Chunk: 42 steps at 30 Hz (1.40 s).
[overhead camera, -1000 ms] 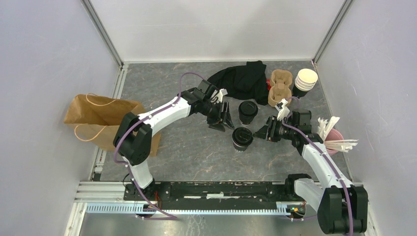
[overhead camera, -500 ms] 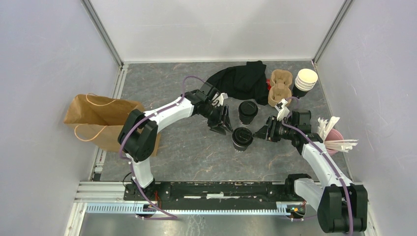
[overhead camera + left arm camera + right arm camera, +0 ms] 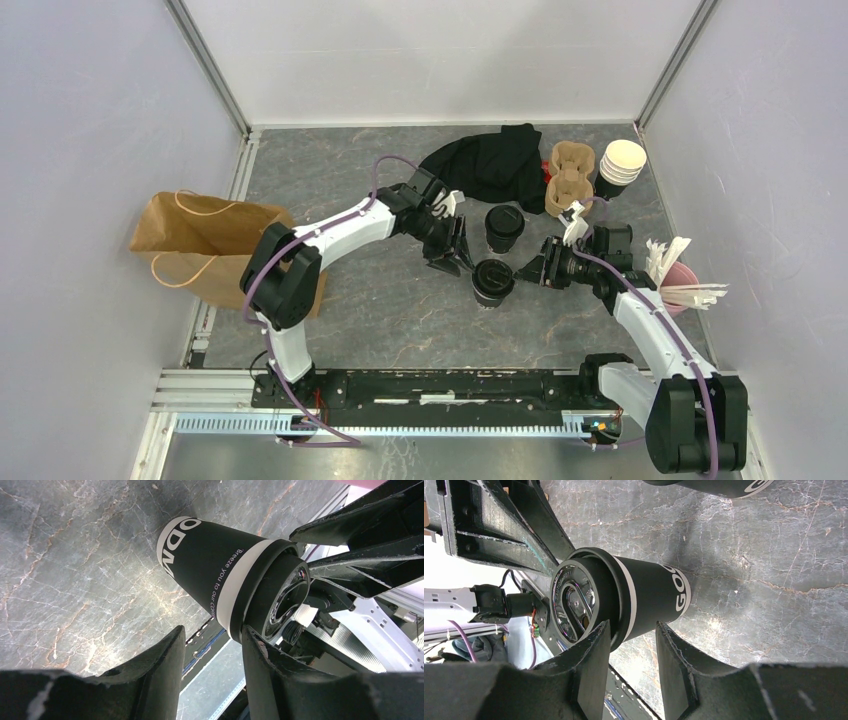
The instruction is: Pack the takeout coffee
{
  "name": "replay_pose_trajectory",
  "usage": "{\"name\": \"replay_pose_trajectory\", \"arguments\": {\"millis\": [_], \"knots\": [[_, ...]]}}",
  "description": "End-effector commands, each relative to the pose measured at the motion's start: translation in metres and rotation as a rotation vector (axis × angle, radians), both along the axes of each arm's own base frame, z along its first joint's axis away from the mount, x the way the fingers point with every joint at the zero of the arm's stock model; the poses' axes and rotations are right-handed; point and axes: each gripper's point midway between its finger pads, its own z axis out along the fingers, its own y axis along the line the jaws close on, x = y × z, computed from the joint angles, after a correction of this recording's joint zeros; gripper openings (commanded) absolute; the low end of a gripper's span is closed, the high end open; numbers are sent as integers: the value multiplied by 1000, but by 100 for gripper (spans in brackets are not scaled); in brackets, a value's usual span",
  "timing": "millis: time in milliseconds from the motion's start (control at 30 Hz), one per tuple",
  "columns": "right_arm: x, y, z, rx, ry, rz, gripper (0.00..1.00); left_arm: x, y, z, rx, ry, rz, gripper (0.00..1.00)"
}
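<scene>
**Item 1.** Near lidded cup (image 3: 492, 280): black paper with a black sip lid, upright on the worktop (image 3: 400, 310) between the two grippers. The lid hides any contents.

**Item 2.** Far lidded cup (image 3: 503, 228): same pattern, upright just behind item 1 and not touching it. Contents likewise hidden.

**Item 3.** Left gripper (image 3: 452, 252): jaws part-way apart, holding nothing. One fingertip (image 3: 250, 640) is close against the near cup's lid; I cannot tell if it touches.

**Item 4.** Right gripper (image 3: 533, 270): jaws part-way apart and empty. The near cup stands just ahead of its fingertips.

**Handling note (judgement).**
- Both jaw gaps look narrower than the cup, so whichever arm takes it should widen first.
- It should then close on the paper wall below the lid, level and gently, so the cup neither tips nor crushes.
- The other arm should stand clear.

**Containers.**
- Paper bag (image 3: 205, 235), far left: interior not visible.
- Cardboard cup carrier (image 3: 566, 180): wells appear vacant.
- Stack of lidless cups (image 3: 622, 160): top cup empty.
- Pink tub (image 3: 682, 278): holds wrapped sticks (image 3: 695, 293).
</scene>
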Motion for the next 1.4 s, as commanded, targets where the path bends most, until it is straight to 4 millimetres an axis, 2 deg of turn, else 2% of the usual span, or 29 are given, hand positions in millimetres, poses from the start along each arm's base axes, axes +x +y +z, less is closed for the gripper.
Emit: {"name": "replay_pose_trajectory", "arguments": {"millis": [0, 233, 433, 567, 700, 833, 1000, 1200, 1300, 1367], "knots": [[6, 2, 9, 1, -56, 22, 44, -6, 0, -4, 17, 1, -23, 51], [3, -1, -1, -20, -37, 1, 44, -15, 13, -26, 128, -18, -44, 48], [-5, -4, -19, -33, -4, -24, 44, -23, 23, -39, 187, -65, -48, 48], [-8, -5, -31, -31, 11, -38, 44, -29, 25, -54, 220, -65, -67, 46], [-13, -8, -49, -53, 40, -42, 44, -34, 28, -67, 265, -93, -79, 45], [-20, -15, -69, -105, 59, -58, 43, -41, 39, -90, 307, -82, -79, 45], [-31, -24, -91, -171, 86, -72, 42, -38, 55, -109, 388, -114, -86, 43], [-27, -25, -97, -190, 15, -32, 42, -41, 64, -123, 409, -139, -80, 43], [-25, -17, -96, -138, -47, -7, 43, -44, 75, -139, 445, -152, -85, 42], [-25, -9, -92, -81, -76, 11, 43, -42, 75, -136, 437, -193, -87, 42]]}}
